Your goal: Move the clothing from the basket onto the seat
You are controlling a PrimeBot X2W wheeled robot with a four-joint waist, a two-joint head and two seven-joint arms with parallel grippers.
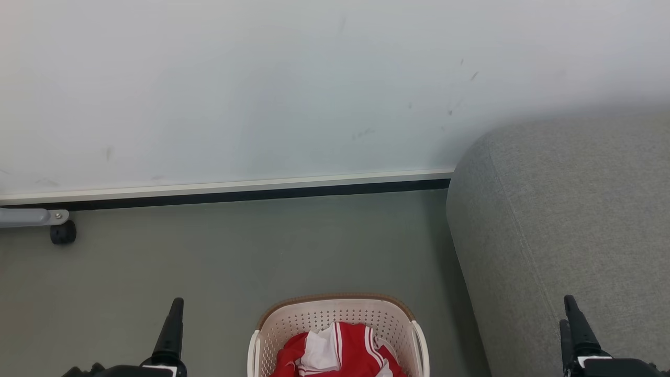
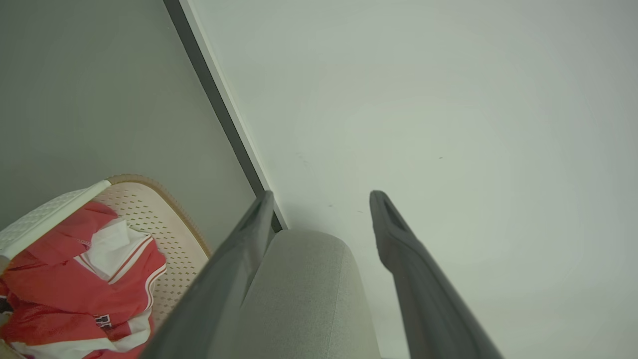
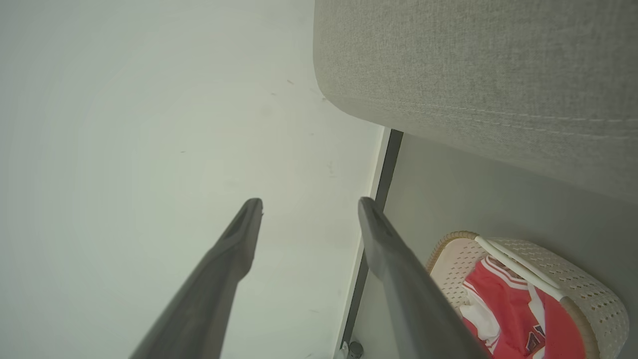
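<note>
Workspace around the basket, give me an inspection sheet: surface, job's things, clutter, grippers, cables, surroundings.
Surface: grey floor, bearing the basket.
Job's things: red-and-white clothing lies crumpled in the basket; the seat stands on the robot's right of it, with no clothing on the part in view.
Clutter: a black caster under a grey bar, far left by the wall.
Grippers: left gripper open, holding nothing; right gripper open, holding nothing.
Cables: nothing seen.
Surroundings: pale wall with faint scuffs; dark skirting along its foot.
</note>
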